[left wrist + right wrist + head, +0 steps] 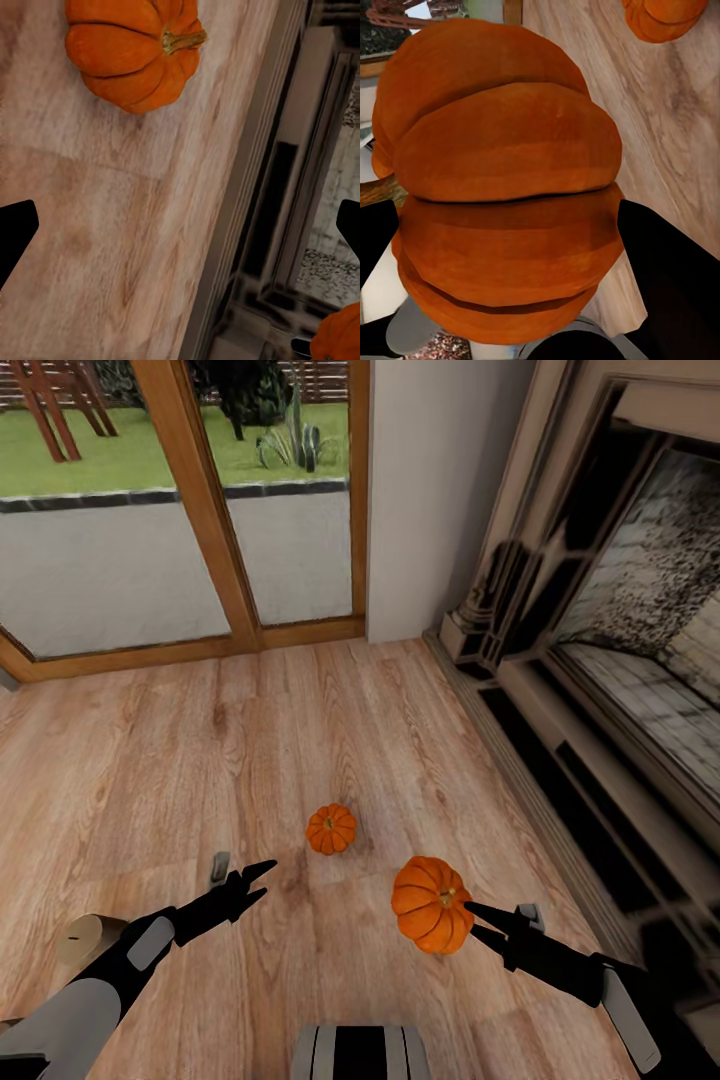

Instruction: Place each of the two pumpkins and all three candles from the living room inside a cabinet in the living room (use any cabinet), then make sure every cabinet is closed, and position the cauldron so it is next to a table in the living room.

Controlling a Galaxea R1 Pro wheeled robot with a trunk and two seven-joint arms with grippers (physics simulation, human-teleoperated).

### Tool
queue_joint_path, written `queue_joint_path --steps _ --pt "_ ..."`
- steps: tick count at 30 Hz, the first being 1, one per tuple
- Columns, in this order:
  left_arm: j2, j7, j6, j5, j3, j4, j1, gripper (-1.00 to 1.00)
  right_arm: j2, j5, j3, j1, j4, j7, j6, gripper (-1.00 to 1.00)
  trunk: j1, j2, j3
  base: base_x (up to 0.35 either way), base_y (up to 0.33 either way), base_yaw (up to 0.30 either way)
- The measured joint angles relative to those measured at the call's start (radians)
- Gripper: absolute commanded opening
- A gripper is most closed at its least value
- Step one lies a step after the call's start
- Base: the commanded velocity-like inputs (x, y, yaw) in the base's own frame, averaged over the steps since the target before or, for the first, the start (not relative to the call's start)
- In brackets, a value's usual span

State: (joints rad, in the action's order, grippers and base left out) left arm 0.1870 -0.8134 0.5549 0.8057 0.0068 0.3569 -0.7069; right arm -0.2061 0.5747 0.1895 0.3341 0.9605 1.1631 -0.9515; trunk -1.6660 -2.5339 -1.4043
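One small orange pumpkin (331,828) sits on the wood plank floor between my two arms; the left wrist view shows it as the pumpkin (135,52) lying with its stem sideways. A second pumpkin (432,903) hangs above the floor with my right gripper (472,920) shut on it. In the right wrist view this pumpkin (502,157) bulges between the black fingers (671,277). My left gripper (265,880) is open, empty and left of the floor pumpkin. A beige candle (85,940) stands on the floor at the far left, partly behind my left arm.
An ornate stone fireplace (600,660) with a raised hearth edge runs along the right side. A wood-framed glass door (200,510) closes the far side, with a white wall corner (440,490) beside it. My base (360,1055) shows at the bottom.
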Motion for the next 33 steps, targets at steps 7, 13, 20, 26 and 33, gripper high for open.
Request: queue_joint_path --steps 7,13,20,26,33 --pt "0.0 0.0 0.0 0.0 -0.001 0.009 0.001 1.0 0.005 -0.001 0.002 0.0 0.0 0.0 0.001 -1.0 -0.001 -0.001 -0.012 0.0 0.0 0.0" --pt "0.0 0.0 0.0 -0.001 -0.004 0.01 0.002 1.0 0.007 0.001 0.0 0.0 0.0 0.0 0.001 -1.0 -0.001 -0.001 -0.012 0.028 0.0 0.0" --pt "0.0 0.0 -0.001 -0.002 -0.007 0.01 0.002 1.0 0.007 0.006 0.0 0.0 0.0 -0.001 0.0 -1.0 -0.001 -0.001 -0.012 0.174 0.0 0.0" --pt "0.001 0.0 0.0 -0.002 -0.005 0.01 0.002 1.0 0.007 0.006 0.0 0.0 0.0 0.0 0.0 -1.0 -0.001 -0.001 -0.012 0.211 0.018 0.0" --pt "0.002 0.0 0.001 -0.002 -0.003 0.01 0.002 1.0 0.007 0.004 -0.002 0.0 -0.001 0.0 0.002 -1.0 -0.001 -0.001 -0.012 0.208 0.102 0.0"
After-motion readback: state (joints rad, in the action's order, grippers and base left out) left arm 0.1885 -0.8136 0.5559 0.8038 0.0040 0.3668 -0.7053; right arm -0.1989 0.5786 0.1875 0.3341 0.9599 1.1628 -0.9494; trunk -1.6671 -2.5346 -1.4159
